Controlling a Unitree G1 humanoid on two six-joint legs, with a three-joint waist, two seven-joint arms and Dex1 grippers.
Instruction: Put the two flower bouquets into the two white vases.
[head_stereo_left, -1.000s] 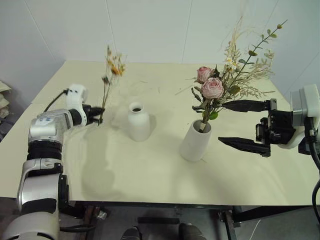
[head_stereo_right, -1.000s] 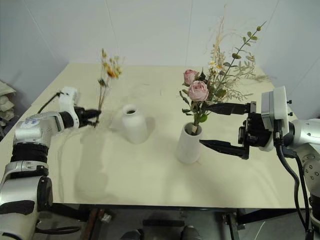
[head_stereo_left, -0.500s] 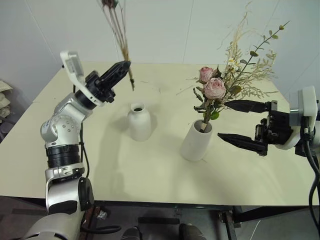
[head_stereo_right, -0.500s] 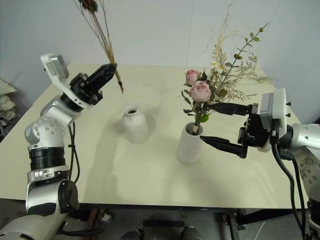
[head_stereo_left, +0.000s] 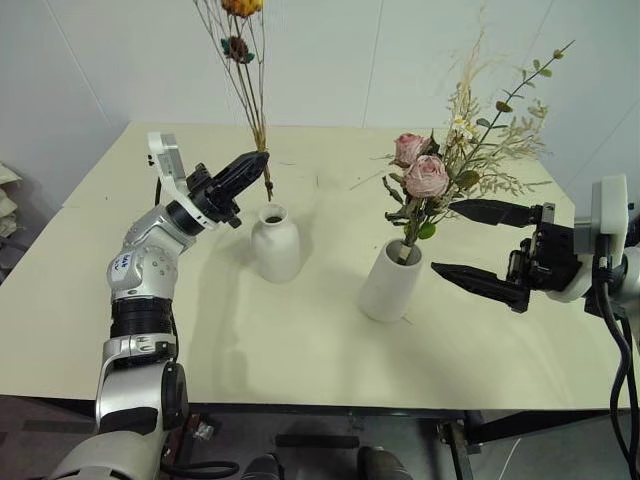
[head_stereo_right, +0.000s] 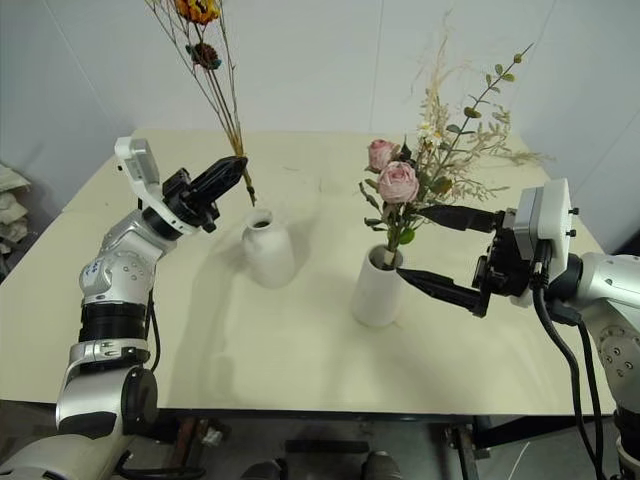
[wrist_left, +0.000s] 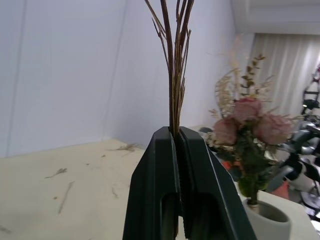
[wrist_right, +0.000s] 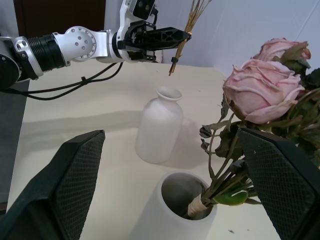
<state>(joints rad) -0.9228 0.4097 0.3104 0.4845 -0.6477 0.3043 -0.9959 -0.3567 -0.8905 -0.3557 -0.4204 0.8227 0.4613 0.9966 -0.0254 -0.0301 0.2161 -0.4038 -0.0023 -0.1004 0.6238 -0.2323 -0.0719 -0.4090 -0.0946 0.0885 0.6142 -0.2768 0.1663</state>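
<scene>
Two white vases stand on one table (head_stereo_left: 300, 350): one short narrow-necked vase (head_stereo_left: 275, 243); one taller cylinder vase (head_stereo_left: 389, 282); two bouquets: one small bunch of yellow-orange dried flowers (head_stereo_left: 243, 75); one large rose bouquet (head_stereo_left: 455, 160) (two pink roses show among its leaves and grasses); two grippers: one left gripper (head_stereo_left: 252, 166); one right gripper (head_stereo_left: 462, 240).

White vases (head_stereo_left: 275, 244); pink roses (head_stereo_left: 420, 168); cream table (head_stereo_left: 300, 330).
</scene>
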